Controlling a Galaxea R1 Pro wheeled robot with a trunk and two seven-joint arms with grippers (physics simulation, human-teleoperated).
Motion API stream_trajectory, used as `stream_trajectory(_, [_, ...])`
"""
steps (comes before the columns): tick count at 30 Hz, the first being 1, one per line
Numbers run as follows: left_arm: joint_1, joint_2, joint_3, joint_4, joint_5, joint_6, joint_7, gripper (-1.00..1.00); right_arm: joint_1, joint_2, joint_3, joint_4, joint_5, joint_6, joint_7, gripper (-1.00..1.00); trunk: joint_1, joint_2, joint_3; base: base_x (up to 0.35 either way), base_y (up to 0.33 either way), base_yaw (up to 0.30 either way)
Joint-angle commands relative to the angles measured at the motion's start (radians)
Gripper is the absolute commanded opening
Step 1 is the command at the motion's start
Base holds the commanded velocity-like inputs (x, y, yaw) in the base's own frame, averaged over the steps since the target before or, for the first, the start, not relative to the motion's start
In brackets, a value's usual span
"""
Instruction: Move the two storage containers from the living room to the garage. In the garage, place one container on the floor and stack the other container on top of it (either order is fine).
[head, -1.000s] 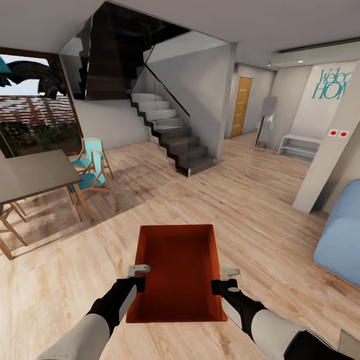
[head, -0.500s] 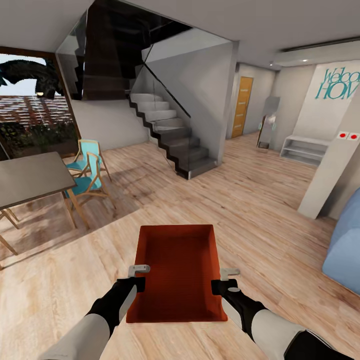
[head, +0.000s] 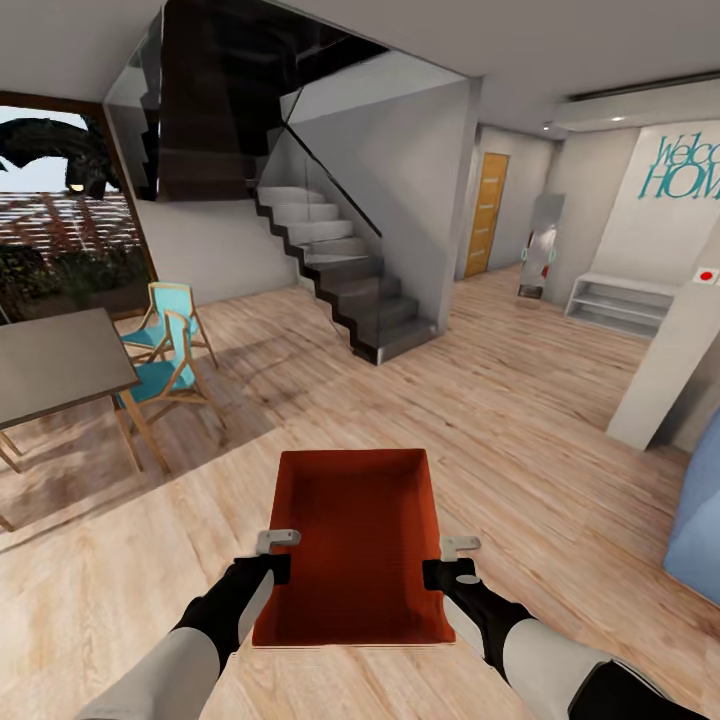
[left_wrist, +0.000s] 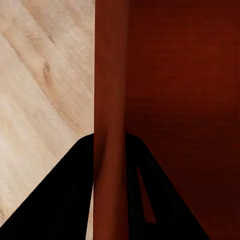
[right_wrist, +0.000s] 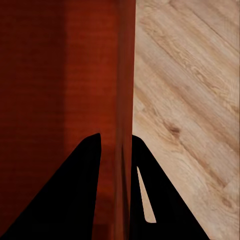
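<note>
1. I've got the left gripper (head: 279, 556) clamped on the left long wall of the orange-red, thin-walled, topless storage container (head: 355, 540). In the left wrist view that wall (left_wrist: 111, 100) runs straight between my two dark fingers (left_wrist: 55, 200), one inside the box and one outside, jaws closed down to the wall's thickness.
2. The right gripper (head: 452, 560) mirrors it on the opposite long wall. Its wrist view has the wall edge (right_wrist: 125, 90) pinched between the fingers (right_wrist: 70, 195), again nearly shut.
3. So the container hangs level between both jaws, out in front of me, above the light wood-plank floor (head: 520, 420).
4. My read on handling: empty, so probably light. Those thin walls may flex or slide under a pinch, so gripping both long sides near mid-length looks right. I'd keep both arms moving as one.
5. Beyond the jaws to the left: a grey dining table (head: 55, 365) and turquoise wooden chairs (head: 165, 355).
6. Farther ahead is a grey staircase (head: 345, 285). Past it, an orange door (head: 486, 215) and a white low shelf (head: 620, 303). A blue sofa's edge (head: 700, 520) sits off to the right.
7. Compared with a second ago, the whole view has spread outward: table and sofa have slid toward the frame edges, while container and grippers hold the same spot. That's me moving forward, not the load shifting.
</note>
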Motion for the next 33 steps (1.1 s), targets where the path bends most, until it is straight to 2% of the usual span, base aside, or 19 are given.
stream_trajectory(1, [0.000, 0.005, -0.001, 0.001, -0.014, 0.010, 0.009, -1.00, -0.002, -0.015, -0.033, -0.003, 0.015, -0.007, -0.022, -1.00, 0.001, -0.002, -0.002, 0.323, 0.000, 0.000])
stream_trajectory(22, [0.000, 0.005, -0.001, 0.001, -0.014, 0.009, 0.009, -1.00, -0.002, -0.013, -0.033, -0.003, 0.015, -0.008, -0.022, -1.00, 0.001, -0.002, -0.002, 0.323, 0.000, -0.001])
stream_trajectory(33, [0.000, 0.005, -0.001, 0.001, -0.014, 0.009, 0.009, -1.00, -0.002, -0.013, -0.033, -0.004, 0.016, -0.008, -0.022, -1.00, 0.001, -0.002, -0.002, 0.323, 0.000, -0.162])
